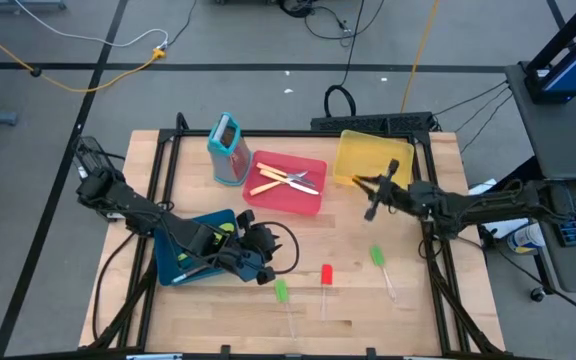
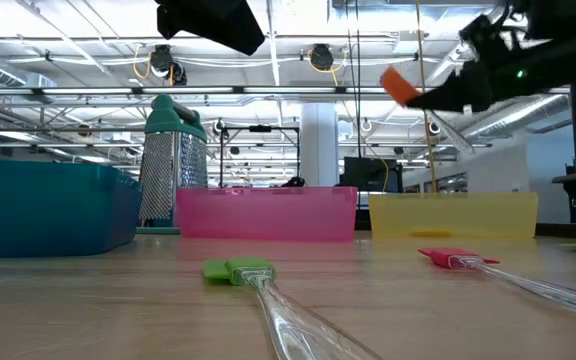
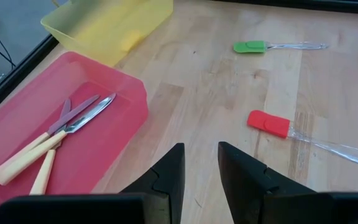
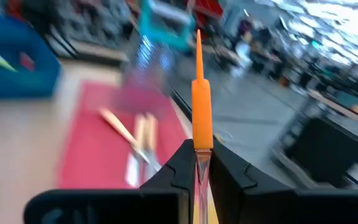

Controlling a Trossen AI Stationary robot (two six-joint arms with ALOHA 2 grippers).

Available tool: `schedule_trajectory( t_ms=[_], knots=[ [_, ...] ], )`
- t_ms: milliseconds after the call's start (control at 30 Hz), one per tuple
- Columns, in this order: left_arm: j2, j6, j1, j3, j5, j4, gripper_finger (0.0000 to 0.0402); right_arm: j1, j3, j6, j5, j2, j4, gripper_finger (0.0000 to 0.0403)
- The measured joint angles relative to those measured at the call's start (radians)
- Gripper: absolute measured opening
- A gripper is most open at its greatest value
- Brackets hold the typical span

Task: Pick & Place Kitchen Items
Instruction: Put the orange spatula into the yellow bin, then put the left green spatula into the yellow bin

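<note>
One orange spatula (image 4: 201, 106) was pinched by its clear handle in the right gripper (image 4: 202, 163), whose fingers were closed tight on it, held in the air over the yellow tray (image 1: 346, 160). Off to that claw's side, the left gripper (image 3: 201, 171) stood part open and empty near the blue tray (image 1: 173, 262).

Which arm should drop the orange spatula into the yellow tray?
Right. The right gripper is shut on the orange spatula and sits at the yellow tray. The left gripper is empty near the blue tray.
</note>
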Motion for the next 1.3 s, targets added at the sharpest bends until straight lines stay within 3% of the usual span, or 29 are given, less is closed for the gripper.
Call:
schedule_trajectory(
  t_ms=[233,533,933,1300],
  knots=[
    [0.0,0.007,0.0,0.0,0.0,0.001,0.0102,-0.265,0.0,0.053,0.0,0.009,-0.225,0.0022],
    [0.0,0.007,0.001,0.0,0.0,0.001,0.0102,-0.519,0.0,0.113,-0.082,0.117,-0.247,0.0022],
    [0.0,0.007,0.008,0.0,0.0,0.001,0.0102,-0.571,0.0,0.125,-0.083,0.369,-0.151,0.0027],
    [0.0,0.008,0.008,0.0,0.0,0.0,0.0102,-0.571,0.0,0.118,-0.081,0.413,-0.096,0.011]
  ],
)
